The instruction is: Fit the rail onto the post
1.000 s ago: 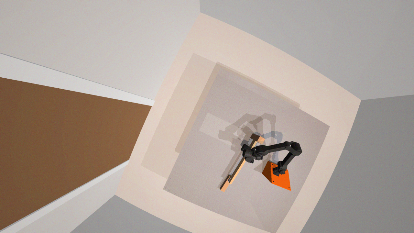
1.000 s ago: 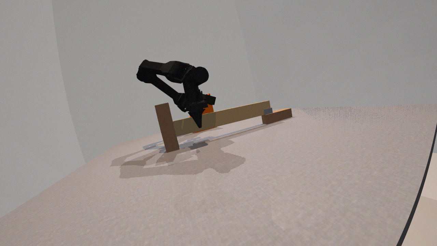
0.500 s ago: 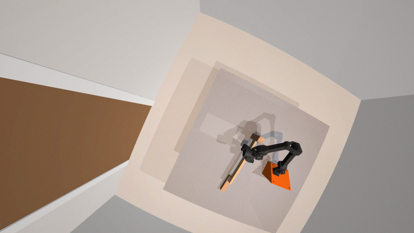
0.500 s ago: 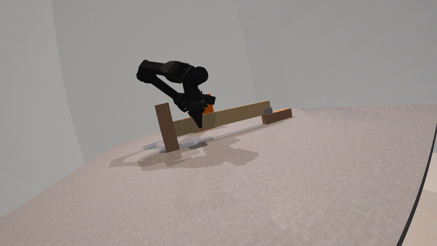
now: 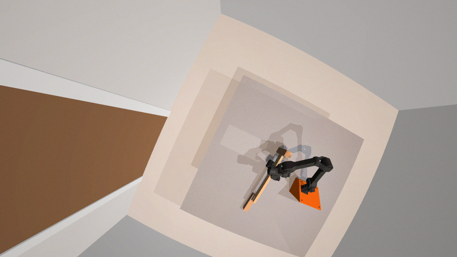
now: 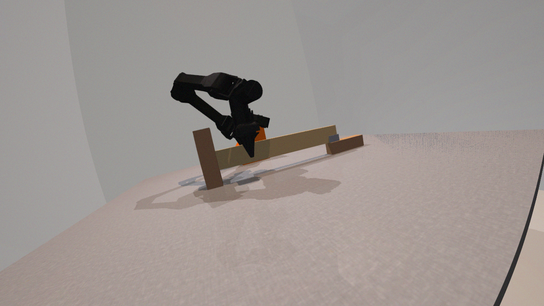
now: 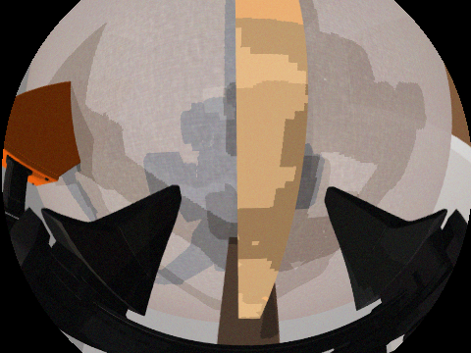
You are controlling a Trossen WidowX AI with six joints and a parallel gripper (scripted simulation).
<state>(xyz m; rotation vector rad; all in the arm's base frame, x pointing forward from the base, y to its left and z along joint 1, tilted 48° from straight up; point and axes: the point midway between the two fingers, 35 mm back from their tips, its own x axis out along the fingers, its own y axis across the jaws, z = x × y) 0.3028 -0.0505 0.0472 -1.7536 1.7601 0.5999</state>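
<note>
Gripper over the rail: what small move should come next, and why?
Probably a straight lift clear. The gripper is open, its fingers apart from the rail on both sides. The rail's end meets the post with no pegs showing, and its far end sits in the bracket.
</note>
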